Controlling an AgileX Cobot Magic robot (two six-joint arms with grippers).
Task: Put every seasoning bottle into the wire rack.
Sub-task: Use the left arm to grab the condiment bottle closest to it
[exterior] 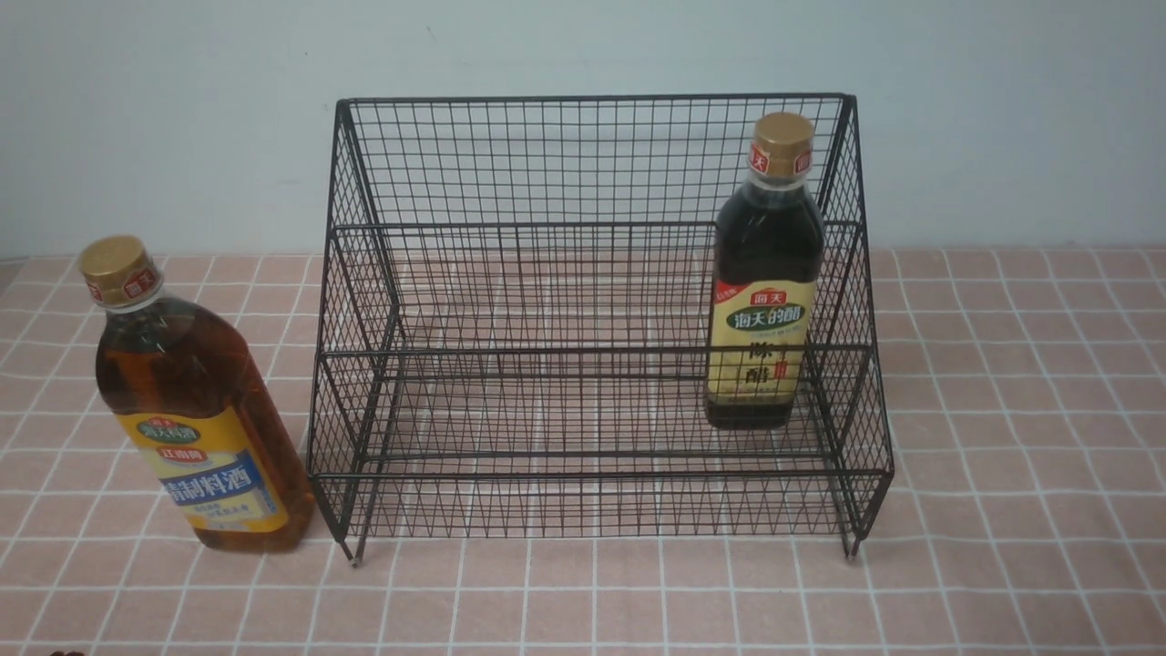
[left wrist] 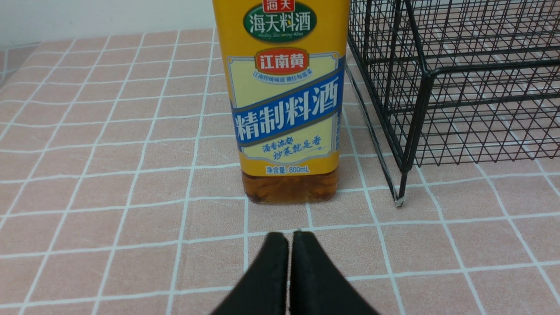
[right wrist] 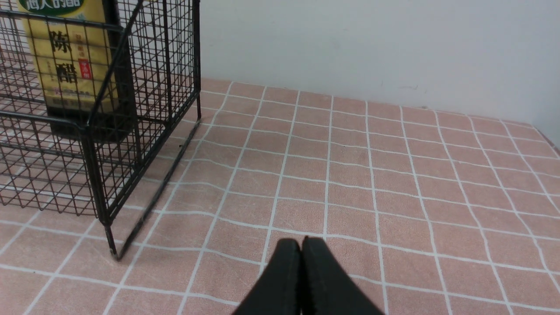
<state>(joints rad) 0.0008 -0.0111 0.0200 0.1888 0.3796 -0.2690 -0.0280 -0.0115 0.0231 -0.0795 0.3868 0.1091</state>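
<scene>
The black wire rack (exterior: 592, 228) stands in the middle of the table. The slim near-black bottle (exterior: 765, 273) with a gold cap stands upright inside the rack at its right end; the right wrist view shows it (right wrist: 65, 65) behind the mesh. The amber bottle (exterior: 196, 401) with the yellow-and-blue label stands upright on the cloth just left of the rack (left wrist: 437, 87). My left gripper (left wrist: 289, 234) is shut and empty, a short way in front of the amber bottle (left wrist: 286, 100). My right gripper (right wrist: 301, 239) is shut and empty over the cloth right of the rack (right wrist: 105, 144). Neither gripper shows in the front view.
A pink checked tablecloth (exterior: 1002, 456) covers the table. A pale wall (exterior: 583, 46) rises right behind the rack.
</scene>
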